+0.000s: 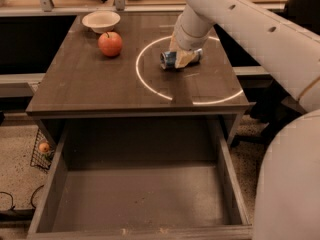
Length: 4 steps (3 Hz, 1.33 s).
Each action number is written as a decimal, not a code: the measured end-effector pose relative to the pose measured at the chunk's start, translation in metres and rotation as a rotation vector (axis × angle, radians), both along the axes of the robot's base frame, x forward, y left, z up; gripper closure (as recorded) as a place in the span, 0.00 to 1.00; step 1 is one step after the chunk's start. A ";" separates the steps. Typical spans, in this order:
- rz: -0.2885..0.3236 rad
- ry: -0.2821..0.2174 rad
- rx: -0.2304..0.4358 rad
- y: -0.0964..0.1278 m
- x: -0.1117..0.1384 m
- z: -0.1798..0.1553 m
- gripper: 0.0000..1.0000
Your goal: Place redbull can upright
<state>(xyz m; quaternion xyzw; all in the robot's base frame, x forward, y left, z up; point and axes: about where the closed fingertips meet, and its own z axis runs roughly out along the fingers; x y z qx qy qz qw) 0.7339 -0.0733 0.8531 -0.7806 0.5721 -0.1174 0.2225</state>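
Far L of the apple [110,44] and below bench [85,84] level, a wire basket [42,149] sits on the floor w/ a small orange fruit inside. White bowl [101,21] is just behind the apple, slightly L. R of the apple a white ring [145,79] is marked on the bench top. The redbull can [169,60] lies on its side inside the ring, R of the apple, blue end facing the apple. The tool [184,59] is clamped narrow round the can's middle, pointing down. White arm [240,19] slants down from upper R, wrist bent steeply to the can. Open drawer [140,199] sits below the apple, under the bench front edge.
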 end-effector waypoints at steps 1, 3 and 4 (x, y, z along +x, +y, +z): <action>0.001 0.004 -0.001 0.001 0.000 -0.003 1.00; 0.033 0.019 0.103 0.001 0.000 0.003 1.00; 0.039 0.032 0.251 -0.008 -0.005 0.026 1.00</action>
